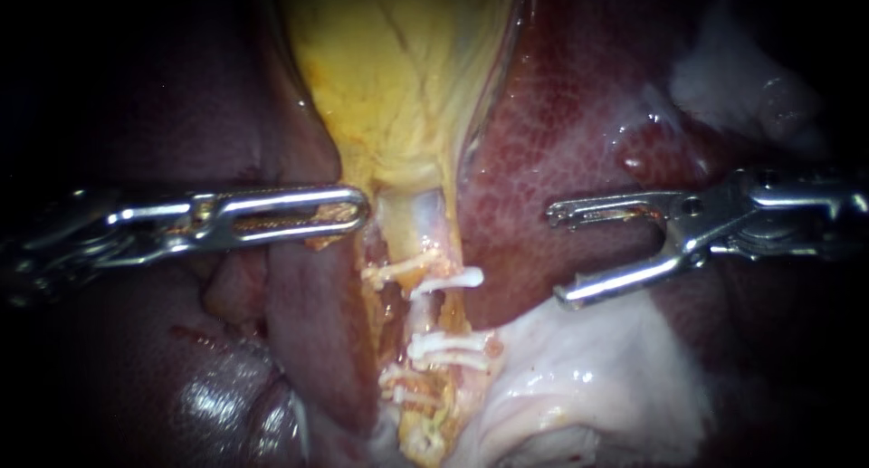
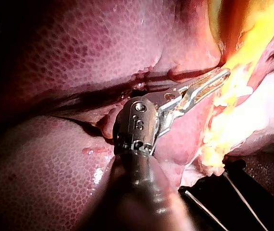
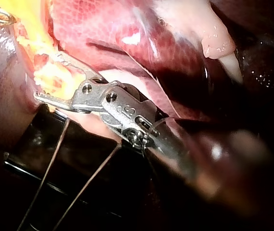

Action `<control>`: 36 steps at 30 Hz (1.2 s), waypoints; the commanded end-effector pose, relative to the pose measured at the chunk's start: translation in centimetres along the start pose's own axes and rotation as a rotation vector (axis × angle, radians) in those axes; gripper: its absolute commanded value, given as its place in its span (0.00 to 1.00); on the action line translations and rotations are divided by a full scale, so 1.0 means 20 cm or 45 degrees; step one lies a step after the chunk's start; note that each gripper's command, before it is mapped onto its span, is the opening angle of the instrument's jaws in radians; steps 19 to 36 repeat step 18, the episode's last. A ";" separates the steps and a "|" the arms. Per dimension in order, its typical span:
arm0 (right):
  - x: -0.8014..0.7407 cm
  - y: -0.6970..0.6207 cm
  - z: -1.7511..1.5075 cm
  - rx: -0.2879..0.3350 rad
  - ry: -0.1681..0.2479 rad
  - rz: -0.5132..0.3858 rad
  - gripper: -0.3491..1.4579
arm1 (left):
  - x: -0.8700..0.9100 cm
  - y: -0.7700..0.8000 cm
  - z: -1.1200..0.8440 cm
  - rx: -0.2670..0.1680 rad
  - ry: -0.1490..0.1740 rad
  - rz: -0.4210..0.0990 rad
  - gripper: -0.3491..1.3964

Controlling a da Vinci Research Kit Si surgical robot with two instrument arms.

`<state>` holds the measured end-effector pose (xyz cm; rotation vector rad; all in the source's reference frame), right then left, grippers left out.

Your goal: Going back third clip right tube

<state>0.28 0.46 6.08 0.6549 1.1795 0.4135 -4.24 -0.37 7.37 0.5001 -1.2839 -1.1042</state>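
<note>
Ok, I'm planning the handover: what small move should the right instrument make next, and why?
Probably draw the right instrument back toward the right, clear of the tube: its jaws stand open and empty, and white clips already cross that tube.

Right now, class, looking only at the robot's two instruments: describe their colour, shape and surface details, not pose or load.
Both are bright silvery metal. The left instrument ends in a long, slotted, round-ended tip; its wrist joint is a stubby block with stamped marks on a darker shaft. The right instrument has two slim jaws, one toothed, hinged on round pins.
</note>
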 end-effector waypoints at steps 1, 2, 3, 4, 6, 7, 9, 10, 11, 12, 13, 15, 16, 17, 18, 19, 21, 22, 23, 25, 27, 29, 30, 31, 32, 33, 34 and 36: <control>0.001 0.000 0.000 0.000 0.001 0.000 0.52 | 0.000 0.000 0.000 -0.001 0.001 0.000 0.00; 0.001 0.000 0.000 -0.001 0.001 0.001 0.52 | 0.000 0.000 0.000 -0.001 0.001 0.001 0.00; 0.001 0.000 0.000 -0.001 0.000 -0.006 0.52 | 0.000 0.000 0.000 -0.001 0.001 0.001 0.00; 0.002 0.000 0.000 -0.001 0.000 -0.006 0.52 | 0.000 0.000 0.000 -0.001 0.001 0.001 0.00; 0.003 0.000 0.000 -0.002 0.000 -0.012 0.52 | 0.000 0.000 0.000 -0.001 0.001 0.001 0.00; 0.003 0.000 0.000 -0.002 0.000 -0.011 0.52 | 0.000 0.000 0.000 -0.001 0.001 0.001 0.00; 0.004 -0.001 0.000 -0.002 0.004 -0.017 0.52 | 0.000 0.000 0.000 -0.001 0.001 0.001 0.00; 0.004 -0.001 0.000 -0.002 0.004 -0.017 0.52 | 0.000 0.000 0.000 -0.001 0.001 0.001 0.00; 0.005 -0.001 0.000 -0.002 0.004 -0.016 0.52 | 0.000 0.000 0.000 -0.001 0.001 0.001 0.00; 0.005 -0.001 0.000 -0.002 0.004 -0.016 0.52 | 0.000 0.000 0.000 -0.001 0.001 0.001 0.00; 0.005 -0.001 0.000 -0.002 0.004 -0.016 0.52 | 0.000 0.000 0.000 -0.002 0.004 0.000 0.00; 0.005 -0.001 0.000 -0.002 0.004 -0.016 0.52 | 0.000 0.000 0.000 -0.002 0.004 0.000 0.00; 0.005 -0.001 0.000 -0.002 0.004 -0.016 0.52 | 0.000 0.000 0.000 -0.002 0.004 0.000 0.00; 0.005 -0.001 0.000 -0.002 0.004 -0.016 0.52 | 0.000 0.000 0.001 -0.002 0.004 0.000 0.00; 0.005 -0.001 0.000 -0.002 0.004 -0.016 0.52 | 0.000 0.000 0.001 -0.002 0.004 0.000 0.00; 0.005 -0.001 0.000 -0.002 0.004 -0.016 0.52 | 0.000 0.000 0.001 -0.002 0.004 0.000 0.00; 0.005 -0.001 0.000 -0.002 0.004 -0.016 0.52 | 0.000 0.000 0.001 -0.002 0.004 0.000 0.00; 0.005 -0.001 0.000 -0.002 0.004 -0.016 0.52 | 0.000 0.000 0.001 -0.002 0.004 0.000 0.00; 0.005 -0.001 0.000 -0.002 0.004 -0.016 0.52 | 0.000 0.000 0.001 -0.002 0.004 0.000 0.00; 0.005 -0.001 0.000 -0.002 0.004 -0.016 0.52 | 0.000 0.000 0.001 -0.002 0.004 0.000 0.00; 0.005 -0.001 0.000 -0.002 0.004 -0.016 0.52 | 0.000 0.000 0.001 -0.002 0.004 0.000 0.00; 0.005 -0.001 0.000 -0.002 0.004 -0.016 0.52 | 0.000 0.000 0.001 -0.002 0.004 0.000 0.00; 0.005 -0.001 0.000 -0.002 0.004 -0.016 0.52 | 0.000 0.000 0.001 -0.002 0.004 0.000 0.00; 0.005 -0.001 0.000 -0.002 0.004 -0.016 0.52 | 0.000 0.000 0.001 -0.002 0.004 0.000 0.00; 0.005 -0.001 0.000 -0.002 0.004 -0.016 0.52 | 0.000 0.000 0.001 -0.002 0.004 0.000 0.00; 0.005 -0.001 0.000 -0.002 0.004 -0.016 0.52 | 0.000 0.000 0.001 -0.002 0.004 0.000 0.00; 0.005 -0.001 0.000 -0.002 0.004 -0.016 0.52 | 0.000 0.000 0.001 -0.002 0.004 0.000 0.00; 0.005 -0.001 0.000 -0.002 0.004 -0.016 0.52 | 0.000 0.000 0.001 -0.002 0.004 0.000 0.00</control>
